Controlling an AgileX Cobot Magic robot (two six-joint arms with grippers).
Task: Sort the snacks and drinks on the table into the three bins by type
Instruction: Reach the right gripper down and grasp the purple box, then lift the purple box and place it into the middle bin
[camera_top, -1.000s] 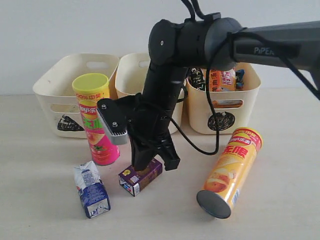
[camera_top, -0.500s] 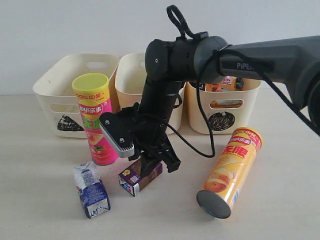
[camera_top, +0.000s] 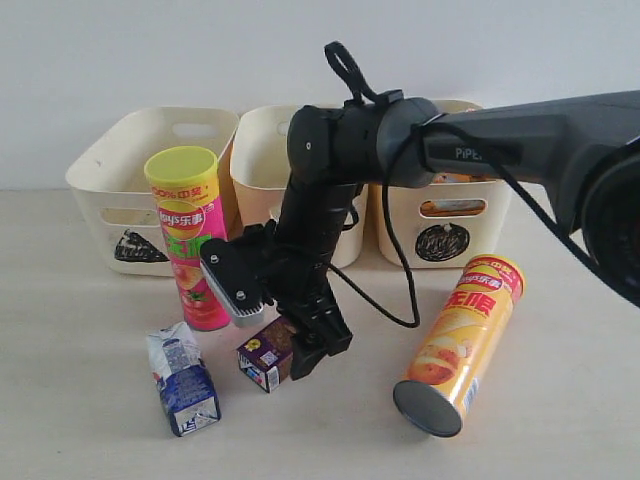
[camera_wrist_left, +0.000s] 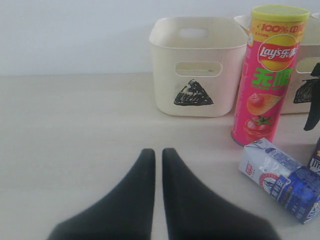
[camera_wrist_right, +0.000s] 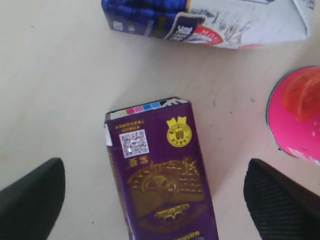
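The right gripper (camera_wrist_right: 157, 200) hangs over the purple drink carton (camera_wrist_right: 160, 170), fingers spread wide on both sides, not touching it. The carton lies flat on the table (camera_top: 90, 400), at four o'clock from the pink chip tube (camera_top: 190, 240). I judge it light, smooth coated cardboard, box-shaped, a little soft; pinch gently across its long flat sides. The left gripper (camera_wrist_left: 156, 165) is pressed together, empty.
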